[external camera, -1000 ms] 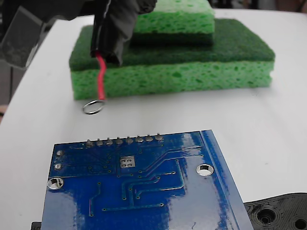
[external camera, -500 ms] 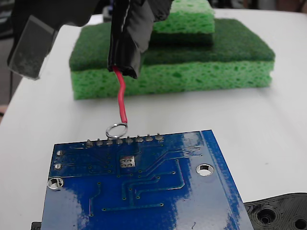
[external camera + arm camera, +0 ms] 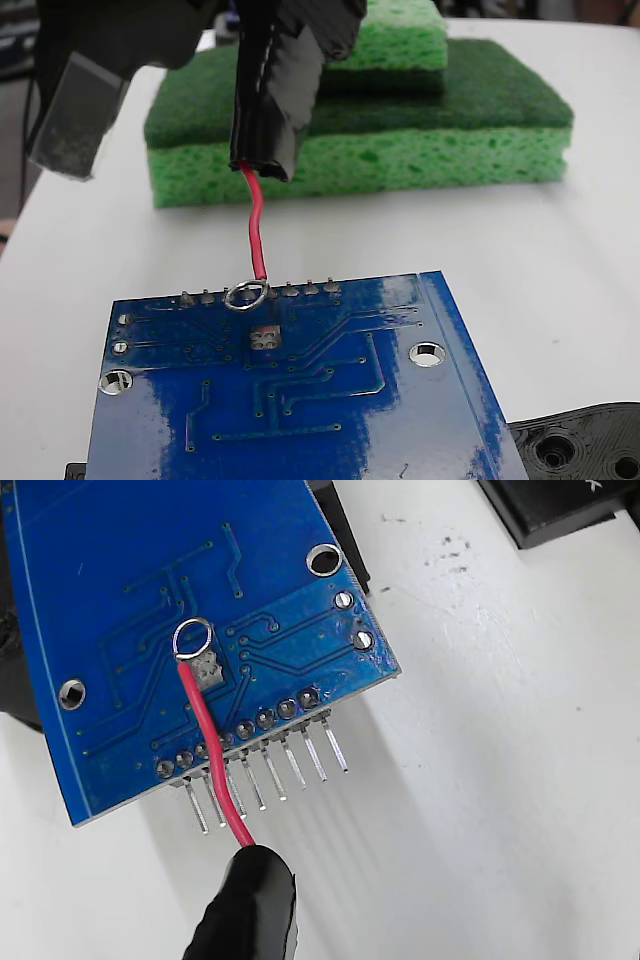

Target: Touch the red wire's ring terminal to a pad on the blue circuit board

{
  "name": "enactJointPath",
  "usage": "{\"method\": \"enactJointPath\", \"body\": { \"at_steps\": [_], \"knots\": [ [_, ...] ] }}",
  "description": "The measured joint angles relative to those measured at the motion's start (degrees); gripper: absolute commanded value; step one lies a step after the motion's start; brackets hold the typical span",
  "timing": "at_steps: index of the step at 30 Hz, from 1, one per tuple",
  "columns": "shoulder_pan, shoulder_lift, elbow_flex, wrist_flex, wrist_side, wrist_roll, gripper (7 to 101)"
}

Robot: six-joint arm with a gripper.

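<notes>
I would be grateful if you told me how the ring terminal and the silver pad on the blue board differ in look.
The ring terminal is a round open loop with blue board showing through it; the pad is a filled square with tiny dark dots. The ring hangs on the end of the red wire, whereas the pad is part of the blue circuit board. Both are bright silver and look about equally wide.

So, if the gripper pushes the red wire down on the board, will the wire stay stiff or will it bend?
The red wire will probably bend a little: it is thin and already curves between its black sleeve and the ring terminal. It hangs unsupported without drooping, so it seems springy, not floppy. The ring might slide on the glossy blue circuit board.
</notes>
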Motion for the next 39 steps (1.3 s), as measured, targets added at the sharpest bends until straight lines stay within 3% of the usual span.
{"method": "enactJointPath", "body": {
  "at_steps": [39],
  "knots": [
    [0.3, -1.7, -0.4, -0.3, -0.7, -0.7, 100.3]
  ]
}}
